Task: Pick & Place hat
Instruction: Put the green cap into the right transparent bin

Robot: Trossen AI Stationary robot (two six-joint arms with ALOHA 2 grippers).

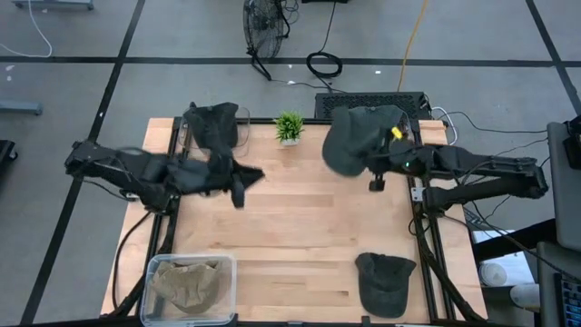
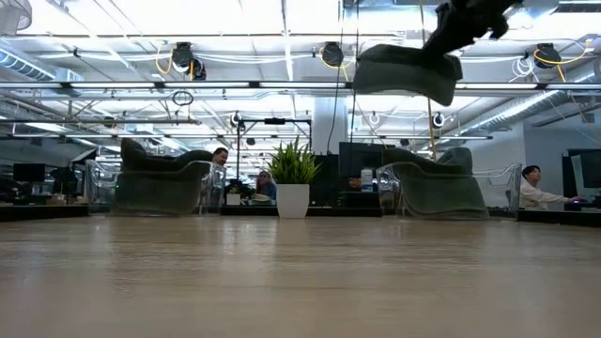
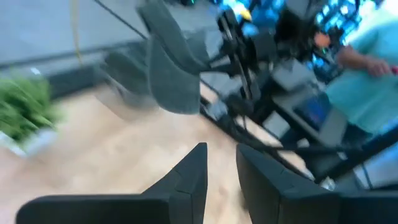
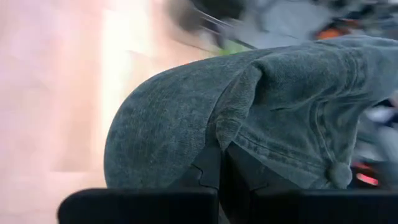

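The right gripper has its jaws pinching a dark grey hat, their tips pressed into the denim-like fabric just under the crown, close to the top button. The hat hangs in the air, clear of the wooden surface, and the low view shows it high up with its brim drooping below the arm. Taking the small potted plant at the far edge of the surface as the landmark, the held hat is just to the right of the plant, over the far right corner, near a clear bin that has dark fabric in it. The left gripper hovers nearer than the plant and to its left, and its jaws stand slightly apart with nothing between them, as the left wrist view shows. Beyond that gripper, to the left of the plant, a second clear bin holds another dark hat. Well in front of the plant, at the near right edge, a further dark cap lies flat on the surface. At the near left corner, far from the plant, a clear tub holds an olive-tan hat.
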